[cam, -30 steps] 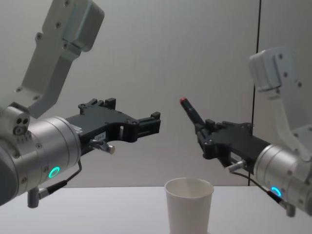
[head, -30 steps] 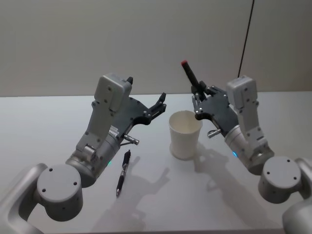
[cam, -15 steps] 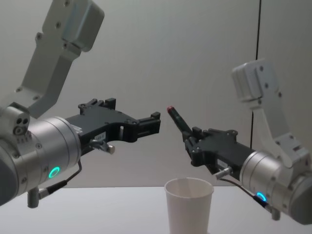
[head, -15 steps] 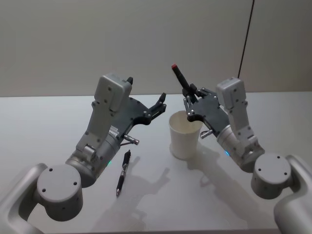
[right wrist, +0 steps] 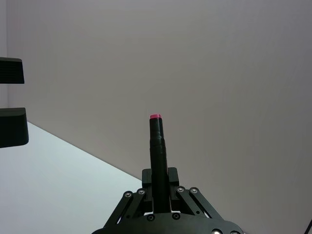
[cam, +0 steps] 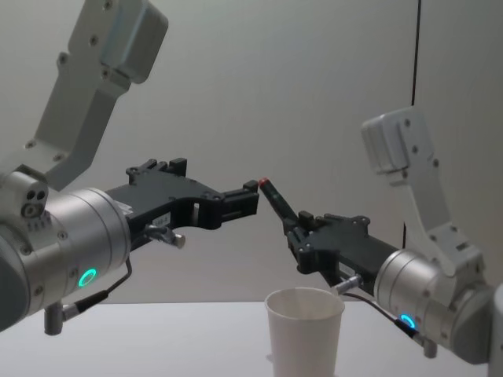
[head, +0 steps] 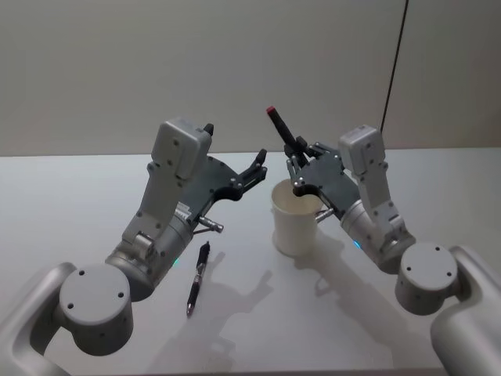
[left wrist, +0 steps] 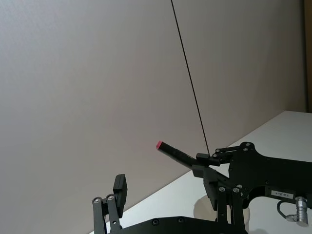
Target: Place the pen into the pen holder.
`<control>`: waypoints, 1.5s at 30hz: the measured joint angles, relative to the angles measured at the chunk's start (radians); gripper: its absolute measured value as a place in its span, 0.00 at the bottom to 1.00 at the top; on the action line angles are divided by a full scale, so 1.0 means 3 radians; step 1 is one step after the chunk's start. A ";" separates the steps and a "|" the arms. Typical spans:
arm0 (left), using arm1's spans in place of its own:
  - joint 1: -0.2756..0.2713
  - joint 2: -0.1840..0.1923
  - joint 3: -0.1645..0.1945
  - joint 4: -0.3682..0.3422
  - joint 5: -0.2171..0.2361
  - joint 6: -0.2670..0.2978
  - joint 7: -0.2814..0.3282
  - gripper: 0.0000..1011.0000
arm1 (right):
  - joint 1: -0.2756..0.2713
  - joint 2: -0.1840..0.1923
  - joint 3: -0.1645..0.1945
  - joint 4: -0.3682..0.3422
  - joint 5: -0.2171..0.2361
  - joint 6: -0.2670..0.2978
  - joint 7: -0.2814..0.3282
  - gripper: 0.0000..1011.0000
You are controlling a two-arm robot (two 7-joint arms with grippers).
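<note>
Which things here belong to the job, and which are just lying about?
In the job: pen, shut in the right end effector; cup below it.
Lying about: spare pen, flat, left of the cup; left end effector, open and idle; cable on the wall.

Soft even light, faint shadows

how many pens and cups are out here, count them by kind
pens: 2 (red-ended pen held in the right gripper above the cup; black pen lying on the table)
paper cups: 1 (white cup, standing upright)
total: 3
</note>
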 joint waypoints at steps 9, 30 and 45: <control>0.0000 0.0000 0.0000 0.0000 0.0000 0.0000 0.0000 0.99 | 0.0087 -0.0032 -0.0010 0.0175 0.0004 -0.0077 0.0019 0.18; 0.0000 0.0000 0.0000 0.0000 0.0000 0.0000 0.0000 0.99 | 0.0233 -0.0082 -0.0025 0.0486 -0.0048 -0.0152 0.0011 0.31; 0.0000 0.0000 0.0000 0.0000 0.0000 0.0000 0.0000 0.99 | 0.0305 -0.0104 -0.0022 0.0621 -0.0012 -0.0221 0.0024 0.76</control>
